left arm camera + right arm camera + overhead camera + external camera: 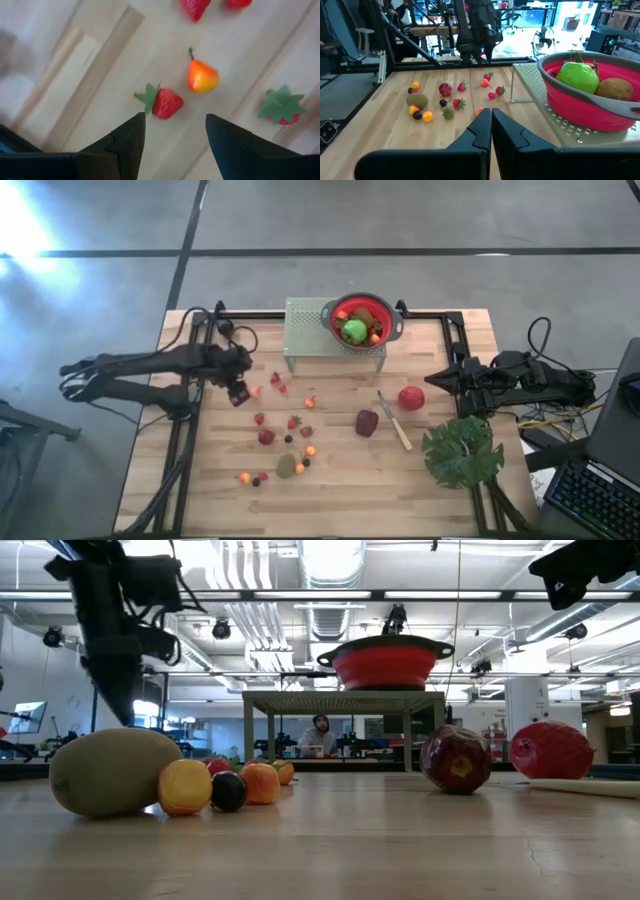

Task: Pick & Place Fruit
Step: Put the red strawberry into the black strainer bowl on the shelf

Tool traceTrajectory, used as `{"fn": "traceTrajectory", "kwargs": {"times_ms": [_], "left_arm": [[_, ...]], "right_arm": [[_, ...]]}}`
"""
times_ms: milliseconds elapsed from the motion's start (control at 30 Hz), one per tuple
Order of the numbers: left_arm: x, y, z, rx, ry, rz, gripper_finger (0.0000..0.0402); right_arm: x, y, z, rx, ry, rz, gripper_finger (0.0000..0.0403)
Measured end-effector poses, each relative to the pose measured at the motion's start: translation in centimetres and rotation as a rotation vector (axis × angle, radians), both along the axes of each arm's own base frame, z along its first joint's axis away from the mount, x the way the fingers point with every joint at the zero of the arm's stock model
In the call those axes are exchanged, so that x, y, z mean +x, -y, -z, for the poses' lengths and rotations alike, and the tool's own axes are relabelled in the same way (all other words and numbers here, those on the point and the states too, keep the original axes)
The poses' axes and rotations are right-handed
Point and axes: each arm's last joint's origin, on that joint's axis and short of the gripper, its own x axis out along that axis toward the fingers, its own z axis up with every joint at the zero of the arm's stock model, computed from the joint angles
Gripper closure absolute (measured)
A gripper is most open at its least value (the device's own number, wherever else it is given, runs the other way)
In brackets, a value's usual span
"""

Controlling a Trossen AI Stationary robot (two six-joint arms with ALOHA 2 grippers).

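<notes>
The wooden table [430, 480] carries a perforated metal stand [310, 330] at its far edge. Scattered on the boards lie small strawberries [259, 418], a kiwi [287, 466], a red apple [411, 397], a dark maroon fruit [367, 423], a pale-handled knife [397, 426] and a big green leaf [461, 451].

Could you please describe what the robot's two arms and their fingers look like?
Both arms are black, jointed and slim, with black cables looping along them. The left gripper has two dark, wedge-shaped fingers with angular inner edges. The right gripper has matching dark fingers.
</notes>
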Motion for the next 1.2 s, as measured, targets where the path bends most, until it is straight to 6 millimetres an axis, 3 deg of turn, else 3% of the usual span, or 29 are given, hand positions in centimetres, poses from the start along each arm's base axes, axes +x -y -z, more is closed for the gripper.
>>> {"fn": "traceTrajectory", "kwargs": {"times_ms": [200, 567, 1200], "left_arm": [[-0.5, 0.2, 1.5, -0.032, -0.024, -0.078, 0.0188], [0.6, -0.2, 2.1, -0.043, -0.011, -0.156, 0.0188], [3.4, -1.2, 5.8, -0.035, -0.131, -0.209, 0.0188]], "right_arm": [[0.0, 0.0, 0.0, 0.000, 0.000, 0.000, 0.0394], [0.0, 0.0, 0.0, 0.000, 0.000, 0.000, 0.0394], [0.0, 0.0, 0.0, 0.000, 0.000, 0.000, 0.0394]]}}
